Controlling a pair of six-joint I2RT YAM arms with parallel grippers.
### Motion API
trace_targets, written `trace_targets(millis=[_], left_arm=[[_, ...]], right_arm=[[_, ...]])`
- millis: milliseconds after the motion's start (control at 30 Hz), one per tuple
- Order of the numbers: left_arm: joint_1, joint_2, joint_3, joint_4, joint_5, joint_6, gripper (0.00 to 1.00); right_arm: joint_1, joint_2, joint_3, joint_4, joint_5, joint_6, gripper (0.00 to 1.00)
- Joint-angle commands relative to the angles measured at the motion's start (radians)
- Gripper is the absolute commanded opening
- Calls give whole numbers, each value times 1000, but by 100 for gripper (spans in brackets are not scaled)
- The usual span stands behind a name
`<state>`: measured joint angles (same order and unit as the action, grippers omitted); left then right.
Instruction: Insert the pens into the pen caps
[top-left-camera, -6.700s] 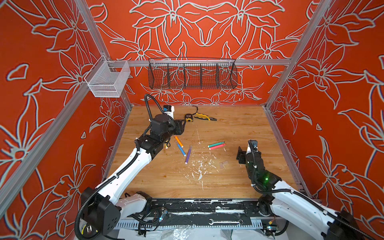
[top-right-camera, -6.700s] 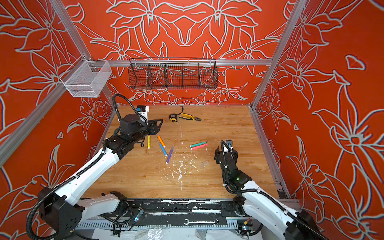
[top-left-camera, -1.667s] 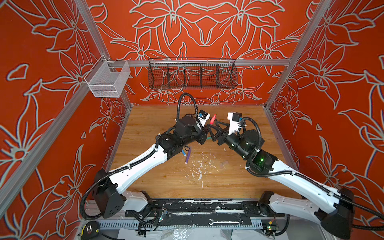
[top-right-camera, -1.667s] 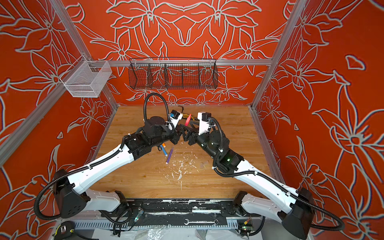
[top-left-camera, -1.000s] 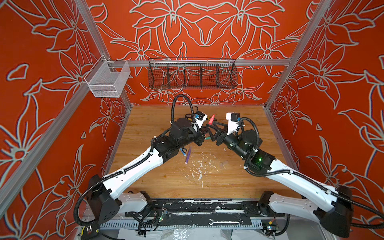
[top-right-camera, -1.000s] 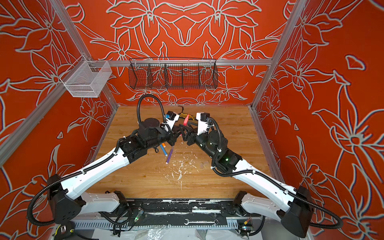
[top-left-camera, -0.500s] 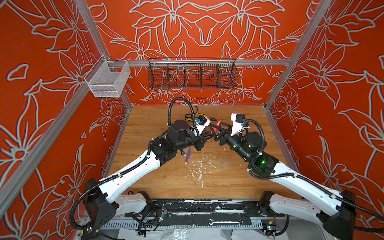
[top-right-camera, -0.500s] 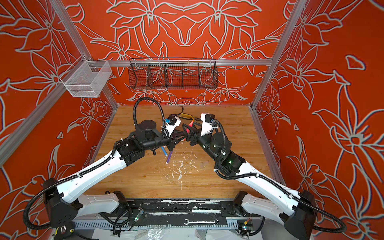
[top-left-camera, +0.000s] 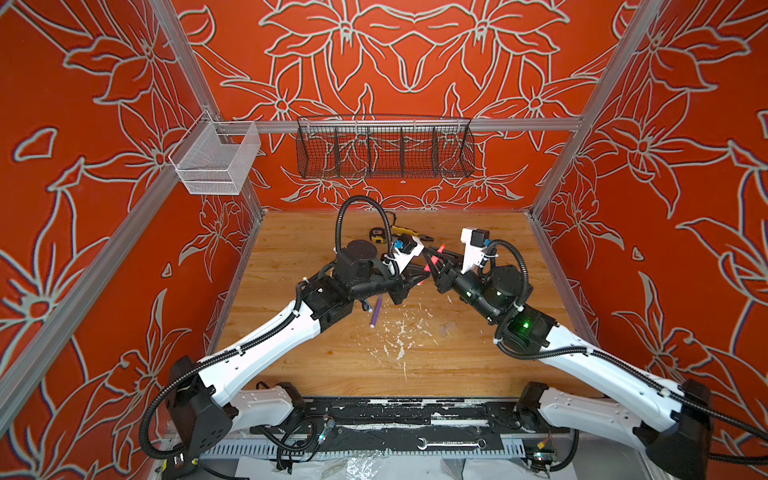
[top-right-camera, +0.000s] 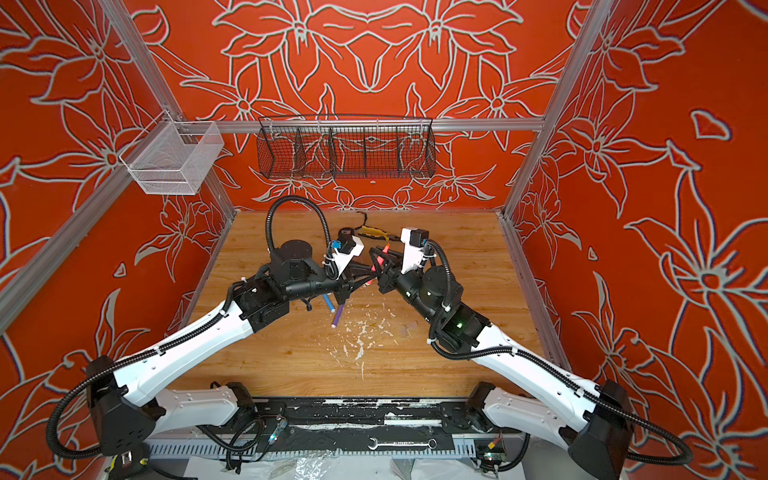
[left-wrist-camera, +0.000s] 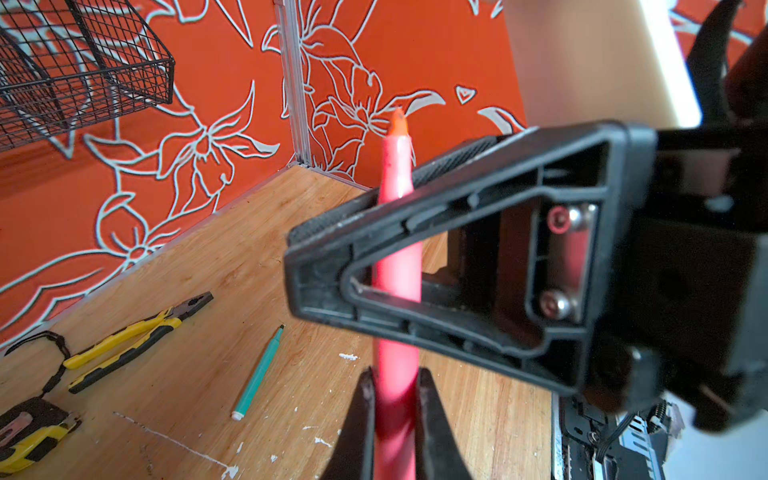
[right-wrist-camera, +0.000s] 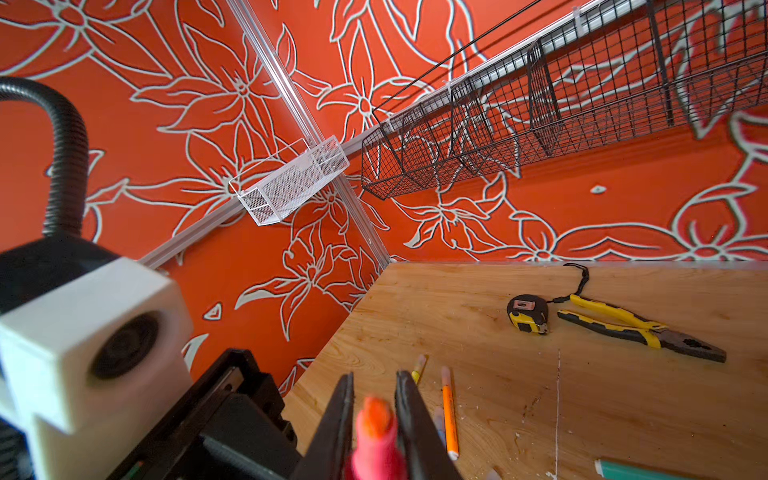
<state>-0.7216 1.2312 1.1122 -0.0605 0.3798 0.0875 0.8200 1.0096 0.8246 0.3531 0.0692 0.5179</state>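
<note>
- The left pincer (left-wrist-camera: 395, 376) pinches the pink-red pen (left-wrist-camera: 397, 174) on its barrel, away from the tip
- The pen is held in the air above the middle of the surface (top-left-camera: 291, 249), toward the far edge
- The right pincer (right-wrist-camera: 374, 376) is pressed onto the same pen just below its orange tip
- The purple pen (top-left-camera: 376, 311), green pen (left-wrist-camera: 257, 370), orange pen (right-wrist-camera: 449, 415) and yellow pen (right-wrist-camera: 417, 368) lie flat on the surface
- A faint clear cap (top-left-camera: 446, 328) lies near the right arm
- Pliers (right-wrist-camera: 623, 328) and a tape measure (right-wrist-camera: 525, 313) sit by the far edge
</note>
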Motion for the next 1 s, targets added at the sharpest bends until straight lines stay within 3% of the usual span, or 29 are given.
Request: trace_targets(millis=[0, 100, 200, 400, 567, 600, 733, 967], left_arm=[[-8, -22, -17, 28, 34, 37, 0], [-9, -28, -23, 32, 35, 43, 0], [-11, -30, -26, 36, 38, 46, 0], [-13, -25, -26, 34, 44, 51, 0], [-16, -25, -26, 36, 42, 51, 0], [-16, -25, -26, 37, 43, 51, 2], [-16, -22, -26, 39, 47, 52, 27], [-18, -1, -17, 38, 46, 50, 33]], right_arm=[[8, -30, -20, 29, -4, 11, 23], [6, -50, -34, 35, 6, 11, 35], [6, -65, -40, 32, 11, 8, 36], [6, -69, -43, 31, 5, 5, 15], [6, -59, -39, 41, -20, 14, 8], [5, -59, -38, 42, -23, 17, 7], [6, -57, -46, 64, -51, 35, 5], [7, -43, -64, 119, -97, 65, 4]])
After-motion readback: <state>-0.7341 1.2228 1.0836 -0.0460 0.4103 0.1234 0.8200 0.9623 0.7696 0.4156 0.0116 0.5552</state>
